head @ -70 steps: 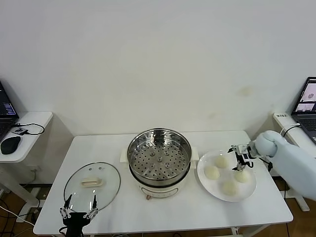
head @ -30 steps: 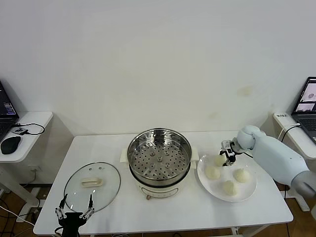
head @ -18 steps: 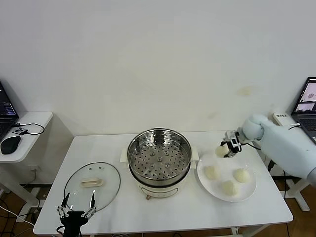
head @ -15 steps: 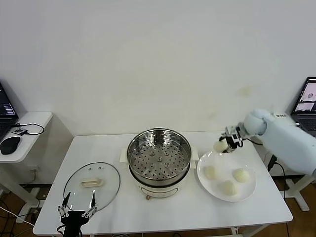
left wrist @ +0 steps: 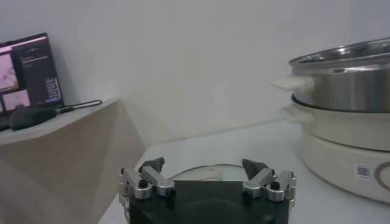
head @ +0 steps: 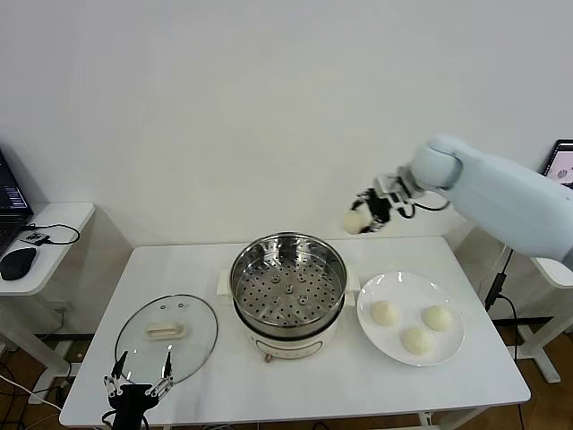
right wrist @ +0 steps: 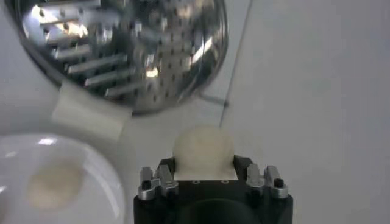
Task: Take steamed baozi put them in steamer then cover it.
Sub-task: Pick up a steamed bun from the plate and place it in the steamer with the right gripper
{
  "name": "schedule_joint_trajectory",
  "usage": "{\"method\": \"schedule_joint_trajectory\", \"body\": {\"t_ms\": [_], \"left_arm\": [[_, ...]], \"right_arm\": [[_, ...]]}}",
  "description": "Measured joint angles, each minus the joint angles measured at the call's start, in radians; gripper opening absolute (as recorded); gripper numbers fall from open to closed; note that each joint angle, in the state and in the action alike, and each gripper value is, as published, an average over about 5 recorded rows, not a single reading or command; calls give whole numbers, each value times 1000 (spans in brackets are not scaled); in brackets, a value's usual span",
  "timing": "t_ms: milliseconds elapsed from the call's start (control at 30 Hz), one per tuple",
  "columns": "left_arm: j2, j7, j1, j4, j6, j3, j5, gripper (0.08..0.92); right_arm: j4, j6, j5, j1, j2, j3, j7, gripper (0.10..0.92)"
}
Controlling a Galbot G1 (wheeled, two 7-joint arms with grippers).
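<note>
Baozi (head: 354, 220) gripped in right hand (head: 365, 218) high beside steamer (head: 288, 287); left hand (head: 139, 386) open near cover (head: 167, 334).

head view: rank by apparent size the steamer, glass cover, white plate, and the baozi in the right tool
1. steamer and cover: look much alike across, not ranked apart.
2. white plate: slightly smaller.
3. baozi held by the right tool: smallest by far, though raised nearer the camera.

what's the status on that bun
Right claw shut on baozi, high beside steamer. Left claw open, idle by cover. Path clear.
</note>
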Motion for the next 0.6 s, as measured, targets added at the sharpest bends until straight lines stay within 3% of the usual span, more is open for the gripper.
{"method": "schedule_joint_trajectory", "body": {"t_ms": [300, 600], "left_arm": [[-12, -1, 4, -6, -5, -18, -8, 823], [-21, -4, 5, -3, -9, -22, -10, 823]], "right_arm": [[-44, 119, -32, 3, 160, -75, 16, 602], [-86, 272, -182, -36, 233, -118, 43, 611]]}}
